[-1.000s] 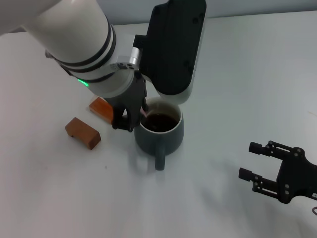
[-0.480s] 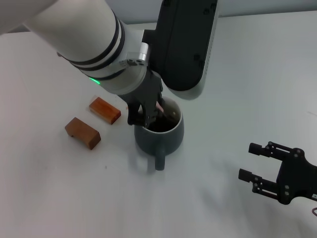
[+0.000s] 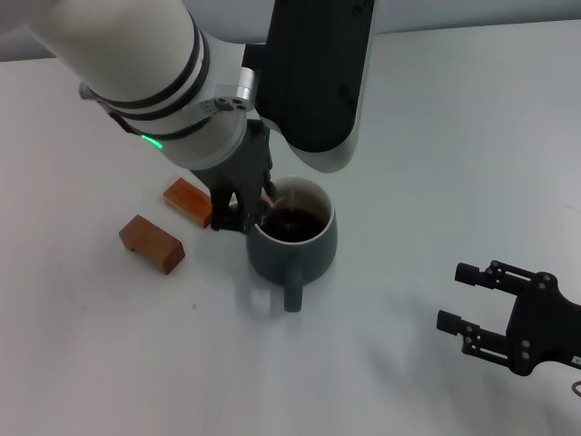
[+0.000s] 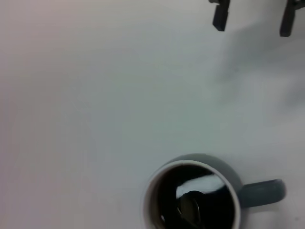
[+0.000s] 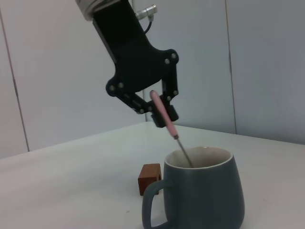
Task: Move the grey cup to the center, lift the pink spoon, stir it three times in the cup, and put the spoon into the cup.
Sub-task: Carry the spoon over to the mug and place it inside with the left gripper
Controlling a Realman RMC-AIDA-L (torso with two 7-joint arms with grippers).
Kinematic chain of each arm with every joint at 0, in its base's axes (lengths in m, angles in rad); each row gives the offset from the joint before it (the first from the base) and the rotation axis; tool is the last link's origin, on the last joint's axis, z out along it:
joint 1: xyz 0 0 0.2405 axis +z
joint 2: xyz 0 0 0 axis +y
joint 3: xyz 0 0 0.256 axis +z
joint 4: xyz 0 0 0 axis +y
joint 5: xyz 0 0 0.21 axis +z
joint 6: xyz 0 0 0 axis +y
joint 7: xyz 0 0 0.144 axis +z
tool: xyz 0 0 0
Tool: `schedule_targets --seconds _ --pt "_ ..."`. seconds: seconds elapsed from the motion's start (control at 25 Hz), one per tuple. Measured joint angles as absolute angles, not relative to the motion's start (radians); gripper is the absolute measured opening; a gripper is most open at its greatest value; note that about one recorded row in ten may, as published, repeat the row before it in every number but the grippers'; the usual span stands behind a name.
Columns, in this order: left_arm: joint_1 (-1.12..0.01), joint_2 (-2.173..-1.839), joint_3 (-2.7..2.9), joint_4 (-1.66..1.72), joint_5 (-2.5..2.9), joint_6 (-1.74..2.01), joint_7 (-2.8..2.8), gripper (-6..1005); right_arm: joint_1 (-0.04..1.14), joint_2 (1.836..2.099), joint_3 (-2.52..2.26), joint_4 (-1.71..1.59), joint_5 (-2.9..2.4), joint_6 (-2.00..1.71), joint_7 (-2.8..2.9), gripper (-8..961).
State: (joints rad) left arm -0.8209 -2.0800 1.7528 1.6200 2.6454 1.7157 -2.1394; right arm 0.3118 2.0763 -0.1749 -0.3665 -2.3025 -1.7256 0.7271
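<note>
The rounded dark blue-grey ceramic mug [image 3: 293, 239] stands upright on the white table [image 3: 436, 163] near its middle, handle turned toward the robot, dark liquid inside. The left tool [image 5: 159, 110] is held just above the mug's rim on its left side, clenched on the pale pink handle of the small slim spoon with a silver metal bowl and neck [image 5: 170, 129]. The spoon is tilted so that its neck slopes down over the rim into the liquid, a pose judged to suit stirring (grip high on the handle, bowl kept low in the mug). The right tool [image 3: 495, 309] is parked well apart on the robot's right, low over the table, fingers spread and holding nothing. In the head view the spoon is almost wholly hidden by the left arm; the grasp and tilt are shown plainly in the right wrist view. Only the left wrist view looks straight down, showing the spoon's bowl submerged. Two brown wooden blocks [image 3: 152, 243] lie left of the mug, apart from it.
</note>
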Motion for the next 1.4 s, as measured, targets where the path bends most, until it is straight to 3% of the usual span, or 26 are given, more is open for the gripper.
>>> schedule_targets --seconds 1.4 --pt "-0.815 -2.08 1.76 1.618 2.566 1.689 -2.167 127 0.31 2.074 -0.178 -0.367 -2.307 -1.73 0.729 680"
